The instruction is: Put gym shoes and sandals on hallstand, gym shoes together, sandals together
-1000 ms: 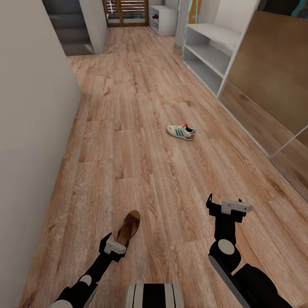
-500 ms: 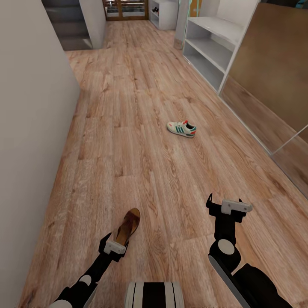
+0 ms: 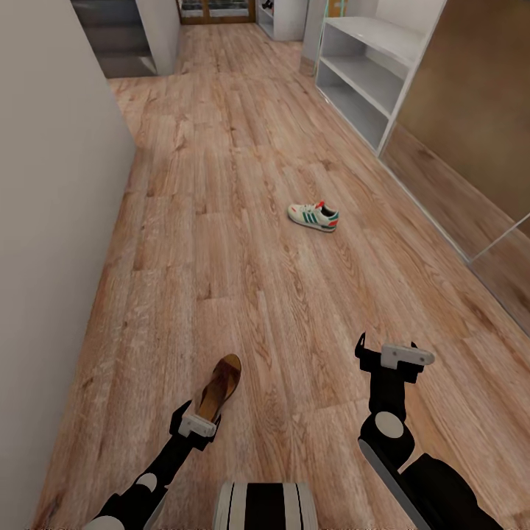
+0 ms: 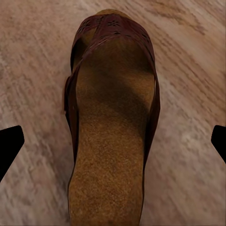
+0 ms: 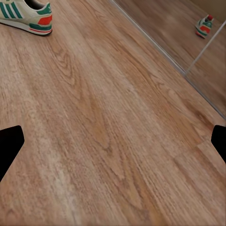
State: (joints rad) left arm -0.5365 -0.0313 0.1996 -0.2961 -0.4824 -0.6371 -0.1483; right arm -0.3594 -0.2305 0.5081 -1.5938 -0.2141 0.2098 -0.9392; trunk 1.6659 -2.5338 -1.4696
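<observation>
- My left gripper (image 3: 194,422) has its jaws apart, hanging over the sandal (image 3: 220,388) with nothing between them; on the left wrist feed the black fingertips (image 4: 10,146) sit wide at either edge with the sandal (image 4: 113,132) centred between them, sole down on the floor (image 4: 188,179).
- I see the sandal's strapped toe end pointing away from me and its heel end nearest the left gripper, partly hidden behind it on the head feed.
- My right gripper (image 3: 389,356) also has its jaws apart and holds nothing; it is raised over bare floor (image 3: 243,221), well right of the sandal.
- On the right wrist feed, both fingertips (image 5: 9,146) show at the edges over plank flooring (image 5: 113,132), with a gym shoe (image 5: 27,15) at the far corner.
- That gym shoe (image 3: 313,216) lies on the floor well ahead of both grippers, near mid-corridor, toe towards the left wall (image 3: 51,221).
- A glossy brown panel (image 3: 471,125) along the right side shows a shoe's reflection (image 5: 205,26).
- The rack (image 3: 368,73) stands against the right side, beyond the gym shoe; the tiers I can see hold nothing.
- A second white shelf unit (image 3: 283,16) stands at the far end of the corridor, something small and dark on it that I cannot make out.
</observation>
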